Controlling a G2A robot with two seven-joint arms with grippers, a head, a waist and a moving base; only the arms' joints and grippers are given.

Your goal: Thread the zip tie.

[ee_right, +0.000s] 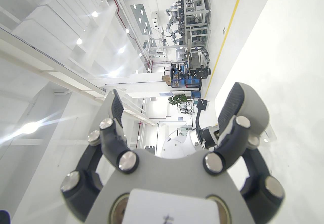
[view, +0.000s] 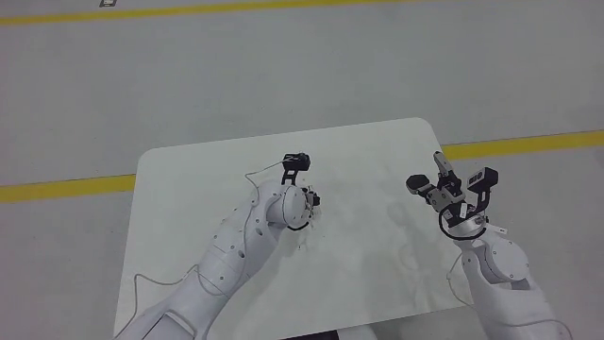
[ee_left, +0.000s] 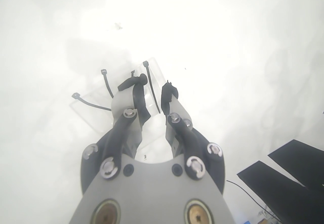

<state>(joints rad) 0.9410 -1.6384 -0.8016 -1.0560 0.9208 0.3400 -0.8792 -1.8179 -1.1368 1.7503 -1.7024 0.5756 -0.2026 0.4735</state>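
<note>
Several black zip ties lie in a shallow clear tray (ee_left: 83, 113) on the white table (view: 189, 179). One zip tie (ee_left: 152, 88) runs straight between the black-taped fingertips (ee_left: 136, 80) of my left gripper (ee_left: 154, 85), which is open and hangs low over the tray. I cannot tell whether the fingers touch it. Three more zip ties (ee_left: 107, 83) lie beside it. In the top view the left gripper (view: 310, 200) points down at the table's middle. My right gripper (view: 429, 175) is open and empty, lifted above the table's right edge; its ribbed pads (ee_right: 230, 103) face the room.
The table's right edge lies close under the right arm. A thin cable (view: 255, 172) trails over the table behind the left wrist. Dark flat panels (ee_left: 286, 171) sit beyond the table in the left wrist view.
</note>
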